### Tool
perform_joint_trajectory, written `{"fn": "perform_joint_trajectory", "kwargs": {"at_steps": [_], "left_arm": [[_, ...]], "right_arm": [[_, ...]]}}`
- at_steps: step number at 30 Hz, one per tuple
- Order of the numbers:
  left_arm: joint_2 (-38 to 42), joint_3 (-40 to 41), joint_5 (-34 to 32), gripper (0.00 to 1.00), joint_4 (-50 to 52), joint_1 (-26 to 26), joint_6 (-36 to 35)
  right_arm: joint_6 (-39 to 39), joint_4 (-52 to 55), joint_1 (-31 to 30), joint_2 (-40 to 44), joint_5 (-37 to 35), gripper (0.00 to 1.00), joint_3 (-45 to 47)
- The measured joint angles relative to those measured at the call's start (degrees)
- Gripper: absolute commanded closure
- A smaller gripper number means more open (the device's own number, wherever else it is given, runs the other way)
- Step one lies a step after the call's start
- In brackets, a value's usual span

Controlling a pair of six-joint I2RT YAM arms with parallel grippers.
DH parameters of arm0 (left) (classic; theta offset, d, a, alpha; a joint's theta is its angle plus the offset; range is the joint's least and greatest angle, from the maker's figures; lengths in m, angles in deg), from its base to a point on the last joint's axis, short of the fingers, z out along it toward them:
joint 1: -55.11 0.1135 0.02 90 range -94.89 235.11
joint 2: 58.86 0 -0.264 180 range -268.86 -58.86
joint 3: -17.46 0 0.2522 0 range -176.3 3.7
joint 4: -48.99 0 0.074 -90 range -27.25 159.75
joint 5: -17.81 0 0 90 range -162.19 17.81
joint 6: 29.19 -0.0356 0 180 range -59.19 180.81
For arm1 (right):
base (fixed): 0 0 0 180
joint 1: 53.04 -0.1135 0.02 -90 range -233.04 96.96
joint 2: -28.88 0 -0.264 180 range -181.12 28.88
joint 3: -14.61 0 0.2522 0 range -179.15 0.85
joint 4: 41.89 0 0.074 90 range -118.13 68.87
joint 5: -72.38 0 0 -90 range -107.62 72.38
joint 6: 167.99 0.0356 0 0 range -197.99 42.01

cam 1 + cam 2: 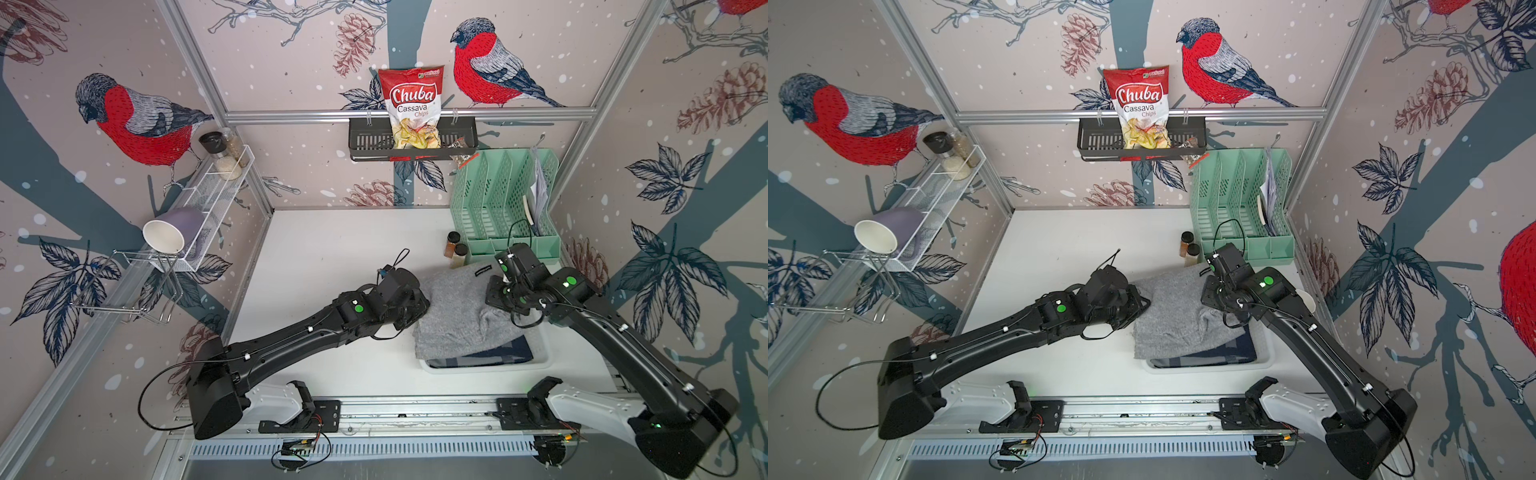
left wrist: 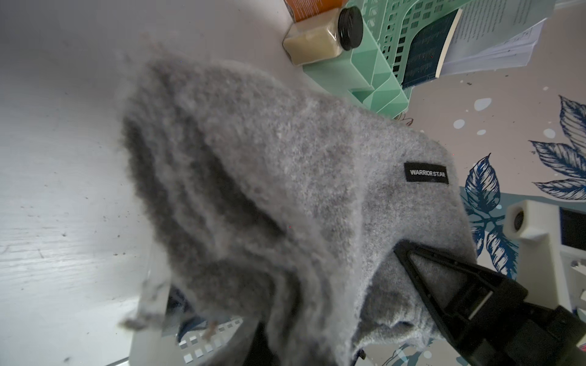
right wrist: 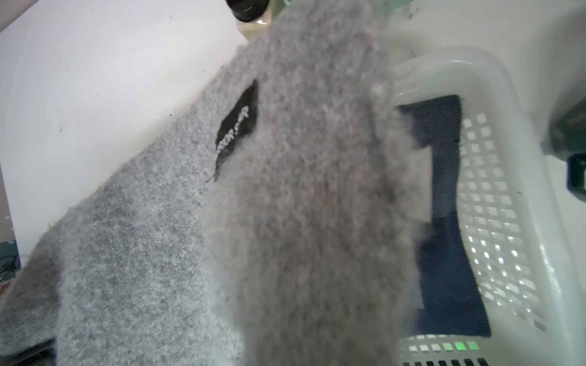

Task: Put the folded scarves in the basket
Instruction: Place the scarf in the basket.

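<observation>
The folded scarf (image 1: 461, 316) (image 1: 1179, 316) is grey and fuzzy with a black label (image 2: 426, 173). It hangs spread between my two grippers, partly over the basket (image 1: 490, 368) (image 1: 1210, 368). My left gripper (image 1: 419, 309) (image 1: 1140, 303) is shut on its left edge. My right gripper (image 1: 496, 297) (image 1: 1210, 293) is shut on its right edge, and one of its black fingers (image 2: 444, 285) shows pressed into the cloth in the left wrist view. The basket is shallow, white and perforated (image 3: 507, 79), and the scarf (image 3: 285, 190) covers its left part. In both wrist views the scarf hides that arm's own jaws.
A dark blue cloth (image 1: 482, 355) (image 3: 444, 253) lies in the basket. Two spice jars (image 1: 455, 249) and a mint-green file organiser (image 1: 505, 203) stand just behind the scarf. A black rack with a chips bag (image 1: 411, 143) hangs on the back wall. A wire shelf holding a mug (image 1: 166, 235) is at left.
</observation>
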Motion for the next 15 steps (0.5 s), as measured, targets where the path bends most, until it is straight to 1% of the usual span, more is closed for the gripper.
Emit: {"fn": "perform_joint_trajectory", "kwargs": {"at_steps": [7,15], "left_arm": [[-4.8,-1.9,-0.7,1.00,-2.1,-2.5,0.5],[-8.4,-2.3,-0.7,1.00,-3.1,-3.1,0.5]], "right_arm": [[-1.5,0.5,6.8,2.2,-1.3,1.00,3.8],[-4.1,-0.3,10.8,2.3,-0.1,1.00,7.8]]}}
